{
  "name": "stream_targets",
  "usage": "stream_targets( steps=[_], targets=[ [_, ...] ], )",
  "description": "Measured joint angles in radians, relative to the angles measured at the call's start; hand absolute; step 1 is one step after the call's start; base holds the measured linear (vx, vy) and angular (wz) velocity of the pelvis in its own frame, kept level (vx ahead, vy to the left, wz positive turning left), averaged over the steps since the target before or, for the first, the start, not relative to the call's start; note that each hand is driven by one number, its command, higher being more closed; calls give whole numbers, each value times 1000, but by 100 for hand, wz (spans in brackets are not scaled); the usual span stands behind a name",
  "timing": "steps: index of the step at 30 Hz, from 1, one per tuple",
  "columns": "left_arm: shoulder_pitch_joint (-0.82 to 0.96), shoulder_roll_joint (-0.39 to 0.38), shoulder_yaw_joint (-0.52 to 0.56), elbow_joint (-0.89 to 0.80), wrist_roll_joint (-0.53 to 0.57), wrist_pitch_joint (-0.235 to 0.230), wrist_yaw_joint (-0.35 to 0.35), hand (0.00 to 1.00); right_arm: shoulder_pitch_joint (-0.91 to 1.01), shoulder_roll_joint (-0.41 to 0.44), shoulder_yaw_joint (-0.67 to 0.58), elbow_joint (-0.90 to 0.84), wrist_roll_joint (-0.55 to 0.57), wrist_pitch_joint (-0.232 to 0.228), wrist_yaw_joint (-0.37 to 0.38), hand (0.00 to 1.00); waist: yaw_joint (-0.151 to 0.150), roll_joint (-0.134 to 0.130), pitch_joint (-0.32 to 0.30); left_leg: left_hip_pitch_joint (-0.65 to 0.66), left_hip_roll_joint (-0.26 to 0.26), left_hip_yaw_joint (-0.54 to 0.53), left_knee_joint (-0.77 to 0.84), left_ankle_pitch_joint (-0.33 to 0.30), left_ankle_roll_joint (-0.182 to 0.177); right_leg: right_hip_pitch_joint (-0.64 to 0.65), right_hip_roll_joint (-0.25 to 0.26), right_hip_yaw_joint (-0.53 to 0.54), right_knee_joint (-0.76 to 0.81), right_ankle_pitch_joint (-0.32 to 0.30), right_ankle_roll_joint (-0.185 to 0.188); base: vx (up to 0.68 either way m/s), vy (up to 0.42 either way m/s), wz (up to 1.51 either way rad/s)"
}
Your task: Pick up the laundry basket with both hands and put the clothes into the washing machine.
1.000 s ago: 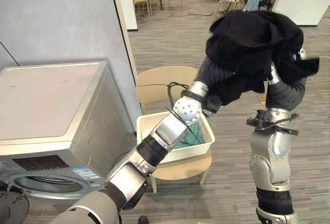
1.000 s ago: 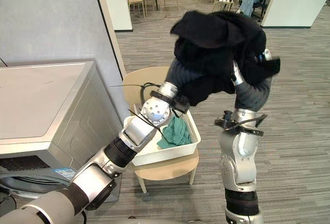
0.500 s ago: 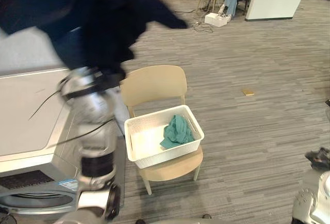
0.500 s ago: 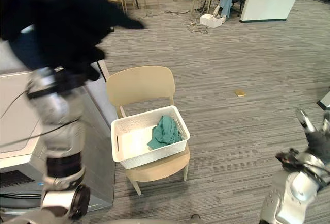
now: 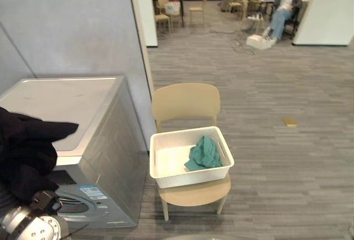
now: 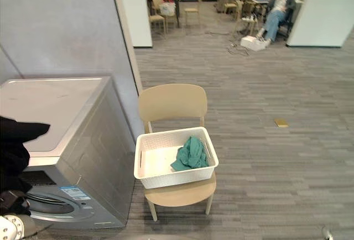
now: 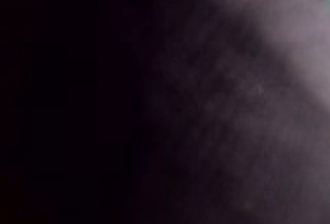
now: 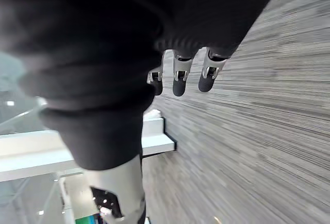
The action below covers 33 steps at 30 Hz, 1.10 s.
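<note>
Laundry basket point(image 5: 189, 178) sits on the seat of a pale wooden chair point(image 5: 185, 102) just right of the washing machine point(image 5: 61, 99), with a narrow gap between its white wall and the machine's grey side. It is a rounded rectangular tub of perforated plastic, and its rim reaches slightly past the seat edges. A crumpled teal garment point(image 5: 204, 154) lies in the half of the tub farther from the washing machine.

The washing machine is a boxy metal cabinet with a flat, bare top and a round door opening point(image 5: 83, 208) low on its front. A black garment point(image 5: 25, 151), thick and soft in heavy folds, hangs in front of the washing machine at its near left corner, just above that opening. It drapes over my left arm point(image 5: 30, 226). My left hand is buried in the dark cloth, so I cannot tell its grip.

In the right wrist view my right hand point(image 8: 178, 79) shows loose, dangling fingers with nothing between them. The dark mass above them may be more of the same black cloth, though I am not sure.

Right of the washing machine, beyond the chair, striped grey carpet point(image 5: 287, 162) lies open. A grey wall panel point(image 5: 72, 24) closes off the space behind the washing machine.
</note>
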<state>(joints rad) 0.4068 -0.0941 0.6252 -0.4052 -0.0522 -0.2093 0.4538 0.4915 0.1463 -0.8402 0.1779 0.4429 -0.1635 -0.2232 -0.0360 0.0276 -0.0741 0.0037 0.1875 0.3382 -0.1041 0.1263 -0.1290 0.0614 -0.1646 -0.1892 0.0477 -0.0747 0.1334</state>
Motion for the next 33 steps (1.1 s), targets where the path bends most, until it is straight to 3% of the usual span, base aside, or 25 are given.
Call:
stream_targets(
  steps=[1,2,4,8,13,17,20,21,23,24,25,26,27,28,31,32,33],
  targets=[
    [13,-1,-26,86,26,-12,-5,100,-2,-1,26,68,17,-1,16,0,7,-18,-10,8,2,37,2,-3,-4,9,-18,-10,-12,0,0,-4,45,28],
    [15,-1,-43,147,27,-15,-11,100,-4,-3,45,108,21,-1,22,0,16,-15,-9,7,3,52,15,2,3,10,-22,-11,-13,0,0,-2,37,19],
    [16,-8,-89,378,27,10,-40,100,-26,-13,106,256,41,17,40,0,29,1,-4,12,1,68,8,4,4,15,-25,-20,-4,-1,6,-12,4,6],
    [8,-5,-144,820,25,60,-88,100,-82,-41,241,544,39,50,56,0,37,-26,1,30,-10,80,3,4,4,19,-34,-13,28,-17,13,2,13,-3],
    [-11,4,-132,1261,18,112,-168,100,-168,-54,224,785,-6,77,76,0,47,-26,20,56,-12,40,2,3,4,44,-28,-14,34,-37,8,61,-22,3],
    [-19,9,-108,1302,4,126,-196,100,-214,-56,230,837,-62,94,75,0,51,-18,81,53,-12,-30,3,3,4,81,-22,-64,61,-71,-3,20,-54,47],
    [-78,11,-108,1269,4,125,-211,100,-264,-93,314,837,-97,90,74,0,54,-3,158,-31,7,-124,82,45,14,31,-17,-133,188,-118,-22,2,-90,79],
    [-112,10,-115,1234,5,123,-212,100,-279,-109,352,836,-101,90,71,0,56,-14,183,-81,8,-178,98,63,12,-2,-21,-181,253,-154,-30,-103,-121,111],
    [-169,10,-158,1204,5,123,-215,100,-308,-129,371,832,-101,90,68,0,61,0,206,-155,-1,-255,92,113,24,-58,-37,-264,357,-208,-49,-154,-154,137],
    [-191,11,-196,1187,6,123,-219,100,-327,-149,377,827,-101,89,64,0,56,33,229,-165,6,-245,37,85,58,-65,-47,-329,386,-219,-62,-135,-91,156],
    [-216,14,-190,1184,6,124,-220,100,-355,-147,380,827,-101,88,59,0,51,13,232,-181,3,-135,25,-24,125,-64,-68,-379,364,-215,-68,-94,-47,131],
    [-241,20,-193,1175,6,123,-218,100,-376,-142,379,821,-101,84,55,0,58,-21,241,-208,4,-73,97,-53,158,-67,-94,-407,359,-203,-76,-31,-43,124],
    [-275,17,-213,1156,6,121,-218,100,-393,-138,387,807,-102,82,51,0,66,-31,255,-261,36,4,356,-57,173,-61,-135,-452,363,-193,-88,-30,-98,114],
    [-273,18,-230,1150,8,121,-218,100,-389,-135,388,773,-102,79,52,0,65,-21,253,-263,102,57,548,-82,189,-37,-131,-500,350,-185,-94,-52,-101,101],
    [-275,19,-251,1144,27,122,-211,100,-384,-128,378,762,-99,76,51,0,49,14,230,-143,227,162,696,-190,149,19,-131,-600,343,-177,-81,-57,22,96],
    [-279,20,-266,1144,28,123,-211,100,-382,-125,369,770,-99,75,51,0,48,18,224,-126,241,171,689,-191,143,24,-131,-616,336,-172,-71,7,119,103],
    [-289,22,-305,1148,39,123,-213,100,-388,-126,337,792,-87,74,50,0,43,29,207,-103,231,172,594,-185,91,23,-134,-655,324,-150,-60,68,182,105]
  ],
)
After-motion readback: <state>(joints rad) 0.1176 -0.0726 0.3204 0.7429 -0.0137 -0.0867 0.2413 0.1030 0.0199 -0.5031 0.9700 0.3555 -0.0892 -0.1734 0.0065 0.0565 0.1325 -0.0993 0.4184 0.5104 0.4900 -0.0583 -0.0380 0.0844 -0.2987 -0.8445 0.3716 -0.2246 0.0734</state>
